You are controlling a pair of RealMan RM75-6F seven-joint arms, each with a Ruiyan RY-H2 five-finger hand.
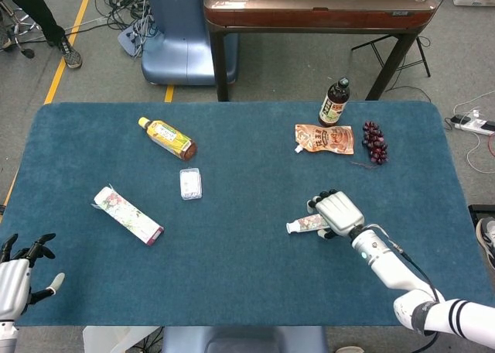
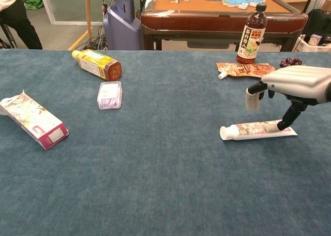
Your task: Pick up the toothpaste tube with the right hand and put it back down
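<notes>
The toothpaste tube (image 2: 257, 129) lies flat on the blue table (image 1: 247, 275), at about four o'clock from the table's centre in the head view, its white cap pointing toward nine o'clock. The right hand (image 2: 289, 83) hovers palm-down over the tube's tail half, spread and gripping nothing; in the chest view one dark finger (image 2: 287, 117) reaches down to the tube's top near its crimped end, seemingly touching it, while another hangs above the middle, clear of it. The left hand (image 1: 17, 269) sits at the table's eight o'clock corner, fingers apart and empty. The likely trouble is the grasp itself: a flat, soft tube on cloth gives fingers little to get under, so closing at a shallow slant may press it into the cloth or skid it toward the cap end instead of lifting it. With the hand set over the tail, a pinch there could let the heavier cap end droop or swing. The pouch (image 1: 325, 138), the grapes (image 1: 375, 142) and the dark bottle (image 1: 334, 102) lie toward twelve o'clock, well apart, so a knock seems unlikely.
</notes>
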